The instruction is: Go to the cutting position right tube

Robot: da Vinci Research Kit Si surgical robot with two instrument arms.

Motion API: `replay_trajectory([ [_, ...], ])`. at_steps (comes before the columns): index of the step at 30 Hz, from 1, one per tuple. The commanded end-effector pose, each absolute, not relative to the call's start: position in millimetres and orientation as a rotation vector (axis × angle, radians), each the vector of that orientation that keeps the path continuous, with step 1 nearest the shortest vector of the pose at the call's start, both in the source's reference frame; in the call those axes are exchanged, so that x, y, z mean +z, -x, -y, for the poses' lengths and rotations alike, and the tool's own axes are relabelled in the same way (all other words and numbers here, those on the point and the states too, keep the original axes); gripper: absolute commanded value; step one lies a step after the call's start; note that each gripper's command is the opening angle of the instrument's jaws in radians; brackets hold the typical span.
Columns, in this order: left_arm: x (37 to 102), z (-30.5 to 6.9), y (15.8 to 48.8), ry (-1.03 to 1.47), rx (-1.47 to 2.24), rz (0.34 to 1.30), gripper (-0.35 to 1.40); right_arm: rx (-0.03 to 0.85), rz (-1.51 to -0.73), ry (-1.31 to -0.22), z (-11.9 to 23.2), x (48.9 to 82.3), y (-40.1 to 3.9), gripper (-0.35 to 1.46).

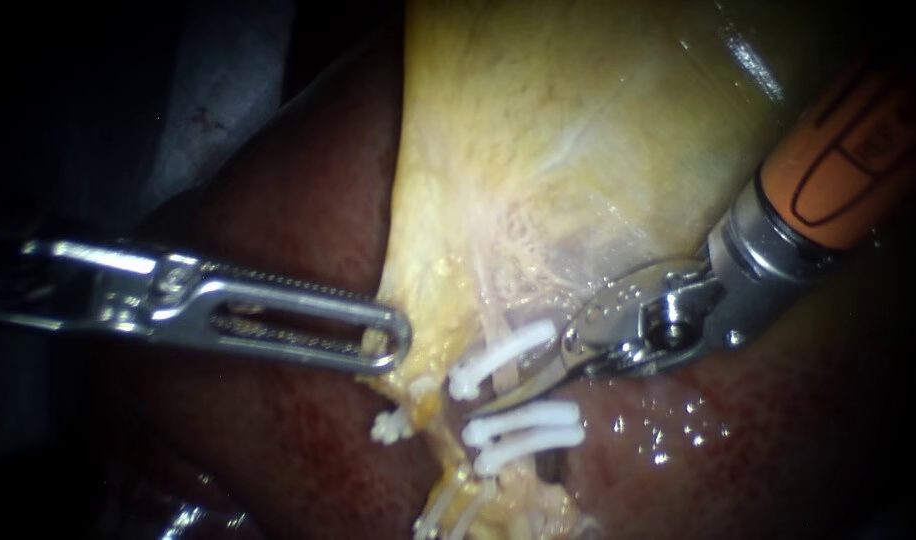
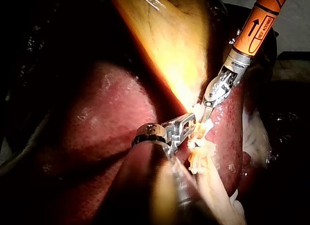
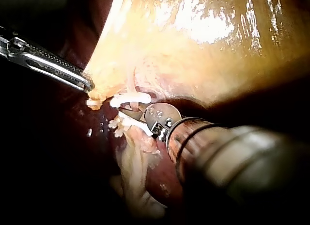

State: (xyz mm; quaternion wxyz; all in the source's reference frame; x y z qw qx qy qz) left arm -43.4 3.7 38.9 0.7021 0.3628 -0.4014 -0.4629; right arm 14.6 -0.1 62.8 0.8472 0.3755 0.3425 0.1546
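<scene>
Over glistening liver (image 1: 308, 450): left instrument (image 1: 383, 347) claw clamped on gallbladder (image 1: 578, 120), right instrument (image 1: 520, 386) claw apart.

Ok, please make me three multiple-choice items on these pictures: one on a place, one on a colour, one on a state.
1. The tip of the right instrument lies: A) between the single white plastic clip and the pair of white clips; B) below all the clips; C) far above every clip.
2. Its shaft is: A) blue; B) orange; C) green.
3. The slotted steel jaws of the left instrument are: A) open, empty; B) shut, empty; C) shut on the yellowish tissue.
Answers: A, its tip sits in the gap between those clips; B, orange shows behind the metal wrist; C, tissue is pinched between them.
</scene>
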Motion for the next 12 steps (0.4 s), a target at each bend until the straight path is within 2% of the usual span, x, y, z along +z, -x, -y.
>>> replay_trajectory([
  [1, 38.9, -3.7, 43.4, -0.808, -1.03, 0.893, -0.35, 0.325, -0.723, -0.791, 0.1, 62.8, -14.6, 0.17],
  [12, 38.9, -3.7, 43.4, -0.808, -1.03, 0.893, -0.35, 0.323, -0.723, -0.792, 0.1, 62.8, -14.6, 0.17],
])
